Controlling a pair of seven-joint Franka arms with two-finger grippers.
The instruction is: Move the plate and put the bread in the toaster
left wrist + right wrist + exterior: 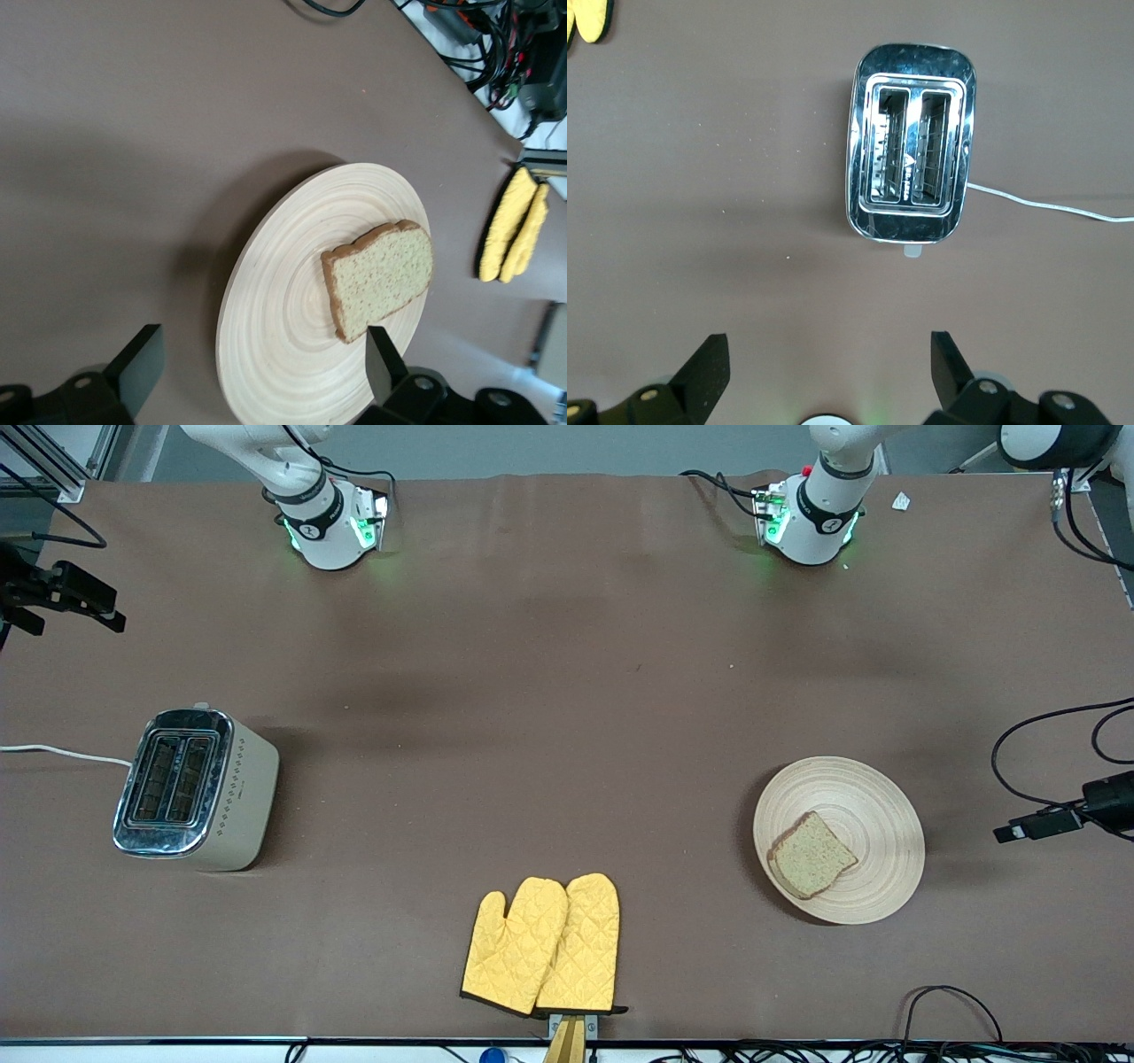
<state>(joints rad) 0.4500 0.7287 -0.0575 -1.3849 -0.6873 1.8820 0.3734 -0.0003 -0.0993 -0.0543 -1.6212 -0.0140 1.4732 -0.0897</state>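
The bread (811, 855) lies on the plate (873, 806) toward the left arm's end of the table (549, 691); the toaster (195, 788) stands at the right arm's end. The left gripper (257, 367) hangs beside the plate and the right gripper (828, 372) high up to one side of the toaster, both with fingers spread wide, holding nothing.

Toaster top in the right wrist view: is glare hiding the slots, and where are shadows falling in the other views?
Right wrist view: the chrome on the toaster mirrors its surroundings, yet both slots read clearly. Left wrist view: a soft dark shadow hugs one edge of the plate; the bread is evenly lit. Front view: broad faint shadows on the table, green glow at both arm bases.
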